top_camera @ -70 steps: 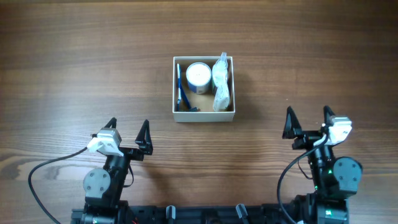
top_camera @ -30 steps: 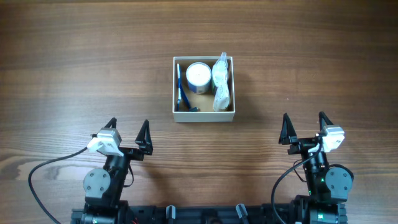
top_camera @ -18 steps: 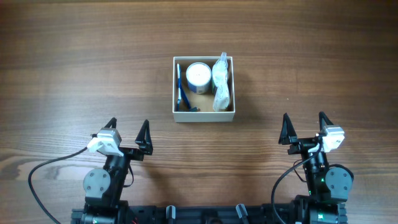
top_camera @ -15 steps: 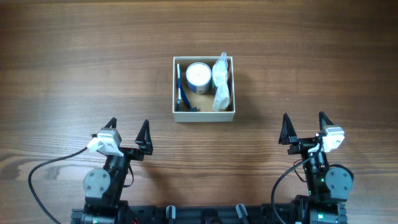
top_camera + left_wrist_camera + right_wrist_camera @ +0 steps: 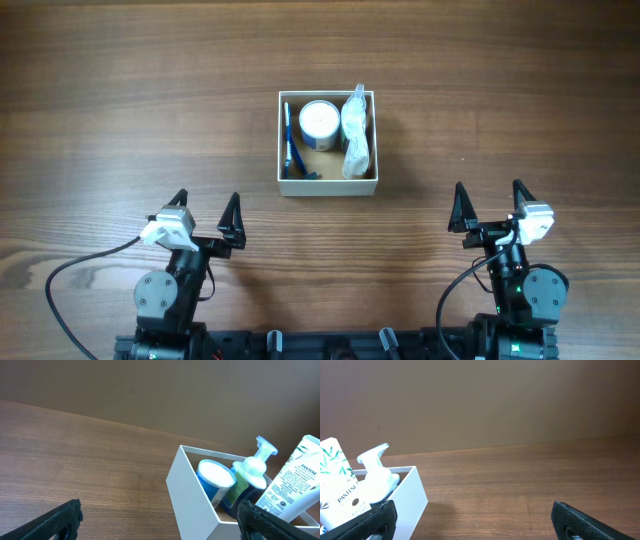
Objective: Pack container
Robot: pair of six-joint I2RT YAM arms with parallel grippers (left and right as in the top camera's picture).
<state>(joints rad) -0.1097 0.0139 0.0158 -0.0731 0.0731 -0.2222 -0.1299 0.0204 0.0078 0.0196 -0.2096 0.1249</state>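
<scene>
The container (image 5: 328,184), a square white-walled box with a tan inside, stands at the table's middle. It holds a round white-lidded jar (image 5: 319,121), a white Pantene tube (image 5: 356,140), a pump bottle and a blue item (image 5: 290,140). The left wrist view shows its near corner (image 5: 187,490) with the jar (image 5: 215,476), pump bottle (image 5: 252,467) and tube (image 5: 295,485). The right wrist view shows its wall (image 5: 410,497). My left gripper (image 5: 206,215) is open and empty, near and left of the container. My right gripper (image 5: 488,203) is open and empty, near and right of it.
The wooden table (image 5: 120,110) stretches all round the container. A plain brown wall (image 5: 495,400) rises behind the table's far edge. Both arm bases sit at the table's near edge.
My right gripper drew a little to the left and toward the near edge over two seconds ago and has held still since. The left arm and the container have not moved.
</scene>
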